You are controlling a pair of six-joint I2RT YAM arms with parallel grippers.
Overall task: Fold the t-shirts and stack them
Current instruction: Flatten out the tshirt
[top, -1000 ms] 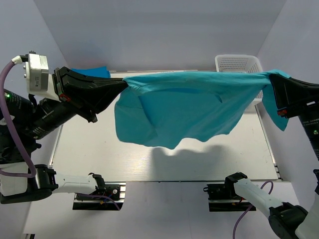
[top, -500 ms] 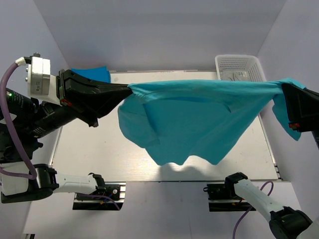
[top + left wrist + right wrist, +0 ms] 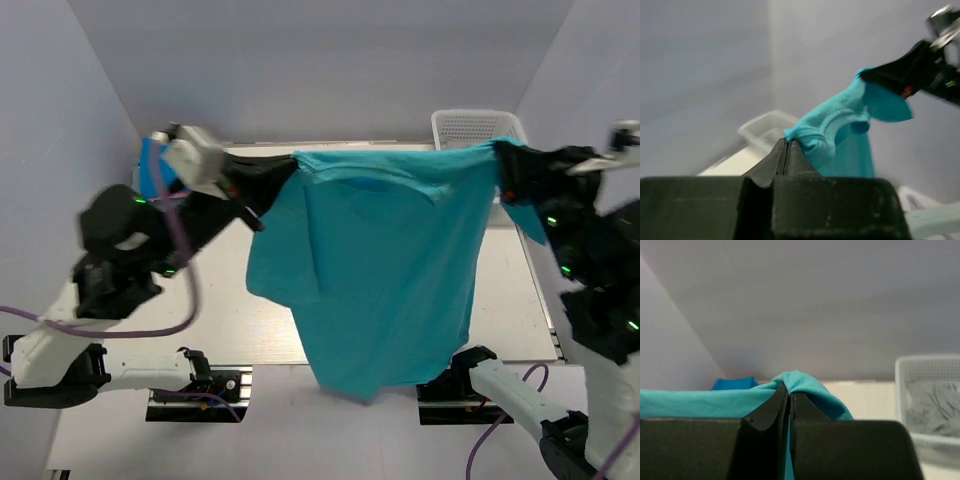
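Observation:
A bright turquoise t-shirt [image 3: 380, 260] hangs stretched in the air between my two grippers, its lower part dangling over the near table edge. My left gripper [image 3: 290, 160] is shut on its left top corner; in the left wrist view the turquoise t-shirt [image 3: 832, 127] bunches at the left gripper [image 3: 787, 141]. On the other side, my right gripper [image 3: 497, 160] is shut on the right top corner, where the turquoise t-shirt [image 3: 810, 382] folds over the right gripper [image 3: 788, 387]. A deeper blue t-shirt [image 3: 150, 170] lies at the table's far left corner, mostly hidden by my left arm.
A white lattice basket [image 3: 478, 128] stands at the far right corner, and in the right wrist view the basket [image 3: 927, 365] holds grey fabric [image 3: 932, 407]. Both arm bases sit at the near edge. Grey walls enclose the table [image 3: 200, 320] on three sides.
Both grippers have moved down and closer together. The turquoise t-shirt now hangs long and vertical instead of spreading wide and sagging.

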